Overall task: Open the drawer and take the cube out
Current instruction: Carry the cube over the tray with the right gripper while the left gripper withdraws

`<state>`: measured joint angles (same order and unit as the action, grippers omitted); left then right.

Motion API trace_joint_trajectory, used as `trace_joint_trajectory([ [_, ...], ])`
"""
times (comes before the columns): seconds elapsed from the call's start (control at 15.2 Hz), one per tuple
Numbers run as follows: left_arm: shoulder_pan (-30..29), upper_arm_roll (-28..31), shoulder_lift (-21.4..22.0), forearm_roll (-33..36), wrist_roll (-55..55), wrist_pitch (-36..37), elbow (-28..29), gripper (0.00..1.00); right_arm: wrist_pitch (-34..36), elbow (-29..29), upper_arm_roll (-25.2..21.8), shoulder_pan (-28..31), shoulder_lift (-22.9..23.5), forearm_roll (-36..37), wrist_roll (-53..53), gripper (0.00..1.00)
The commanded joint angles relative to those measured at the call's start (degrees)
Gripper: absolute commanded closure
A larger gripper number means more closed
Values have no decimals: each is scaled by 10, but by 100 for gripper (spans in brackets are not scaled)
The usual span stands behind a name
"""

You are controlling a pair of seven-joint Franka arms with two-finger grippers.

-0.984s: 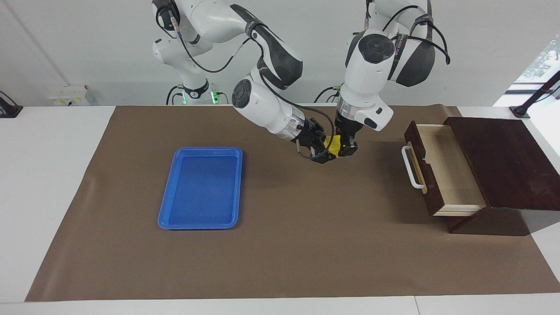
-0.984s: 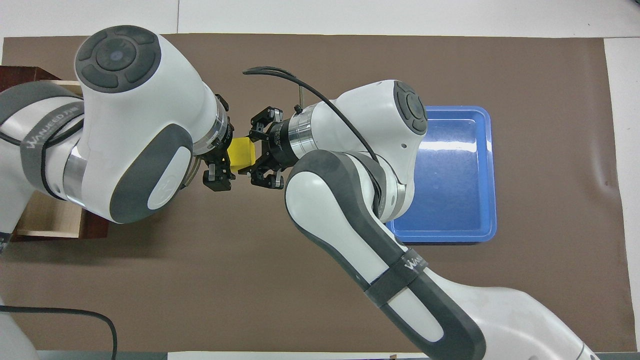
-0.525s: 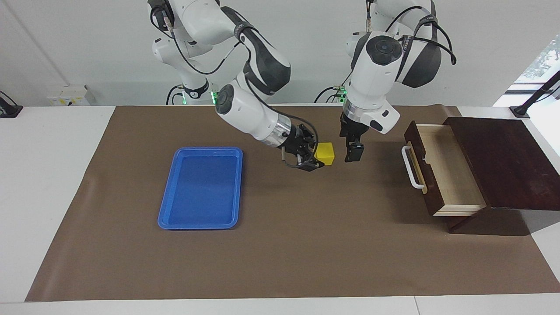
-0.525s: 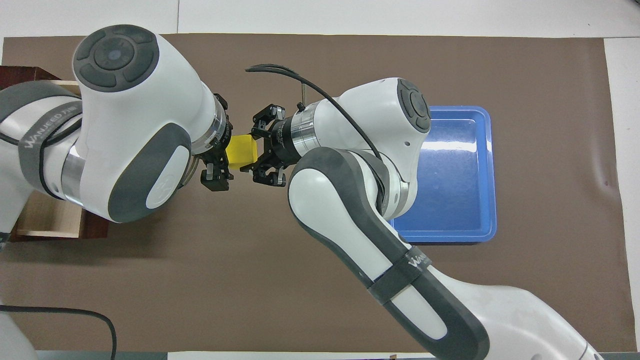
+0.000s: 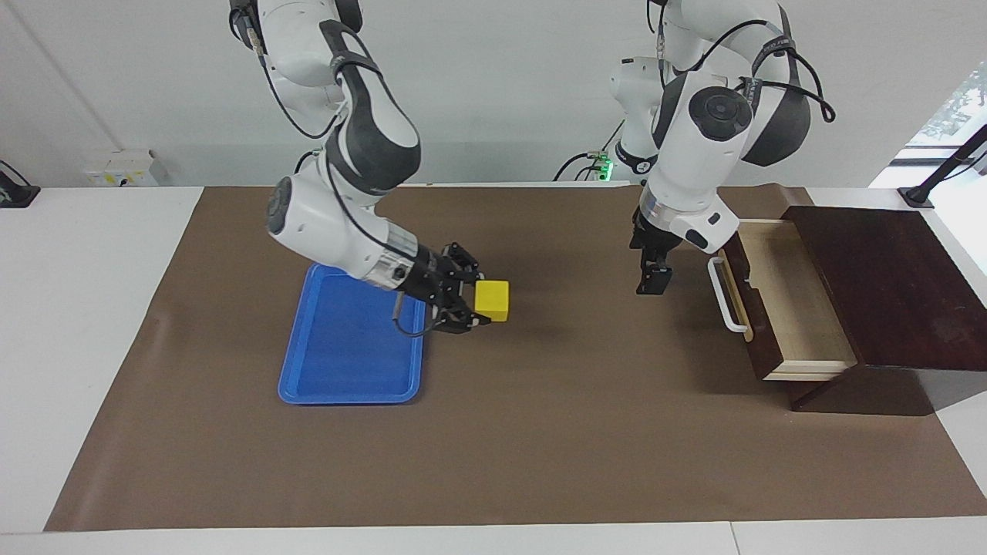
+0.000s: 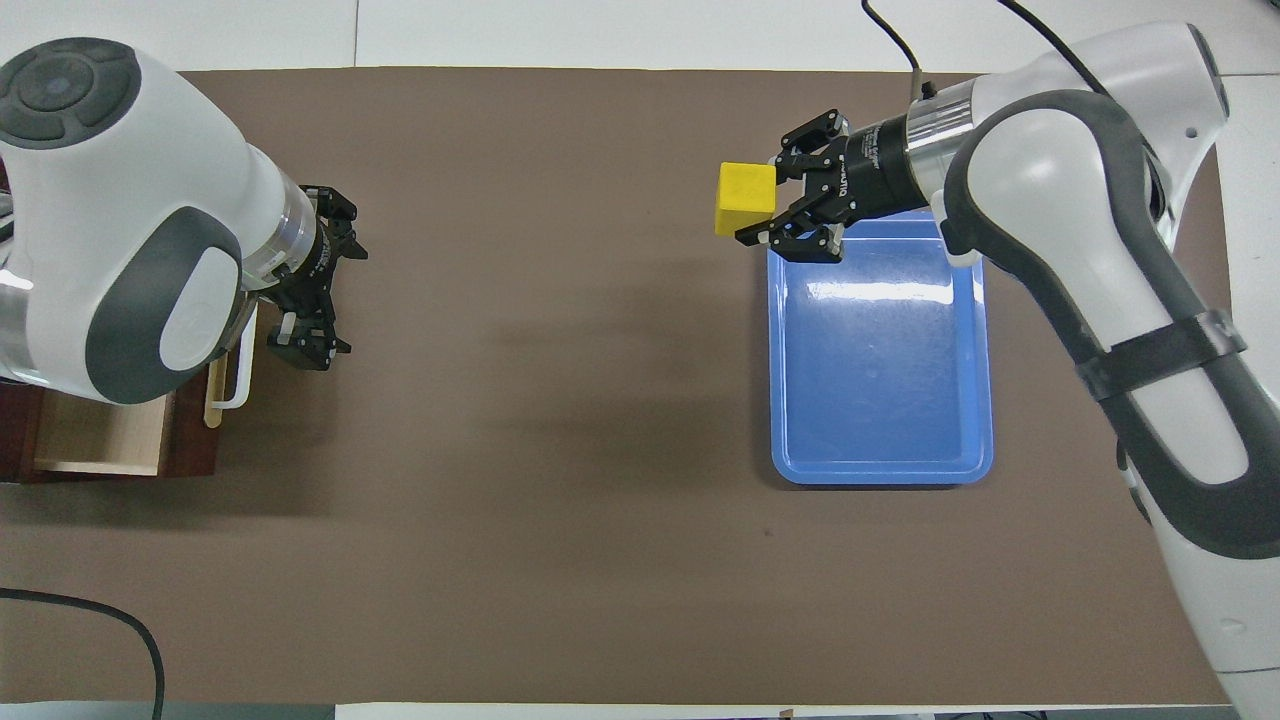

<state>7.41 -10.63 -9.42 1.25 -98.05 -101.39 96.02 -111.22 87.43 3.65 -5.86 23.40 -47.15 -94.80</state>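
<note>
The yellow cube [image 5: 492, 301] [image 6: 746, 198] hangs in the air, with my right gripper [image 5: 480, 302] [image 6: 762, 199] shut on it. It is over the brown mat, right beside the blue tray's corner. My left gripper [image 5: 652, 271] [image 6: 335, 290] is open and holds nothing. It hangs over the mat just in front of the drawer [image 5: 798, 304] [image 6: 100, 440]. The drawer is pulled out of its dark cabinet, and its pale inside shows nothing in it. Its white handle [image 5: 725, 297] [image 6: 235, 372] faces the left gripper. In the overhead view the left arm covers much of the drawer.
The blue tray [image 5: 351, 389] [image 6: 880, 470] lies flat on the brown mat [image 5: 540, 432] toward the right arm's end, with nothing in it. The dark wooden cabinet [image 5: 894, 285] stands at the left arm's end. A black cable [image 6: 90, 620] hangs above the mat's near corner.
The left gripper let go of the cube and drew back toward the drawer. The right gripper carried the cube away to the blue tray's edge.
</note>
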Motion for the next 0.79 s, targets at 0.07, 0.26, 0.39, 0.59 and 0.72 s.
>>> trace_joint_trajectory([
  [0.07,-47,-3,55,2,67,-86,108,0,3,66,7,41,-24,8,102,100],
  [0.26,-81,-3,56,2,117,-89,111,0,17,71,5,59,-12,11,146,100],
  [0.39,-100,-3,56,2,144,-94,111,0,11,83,5,57,-13,21,165,100],
  [0.59,-118,-3,61,2,167,-95,126,0,2,102,4,63,-16,22,218,100],
  [0.72,-124,-3,68,2,176,-132,155,0,-12,117,4,80,-14,22,242,100],
])
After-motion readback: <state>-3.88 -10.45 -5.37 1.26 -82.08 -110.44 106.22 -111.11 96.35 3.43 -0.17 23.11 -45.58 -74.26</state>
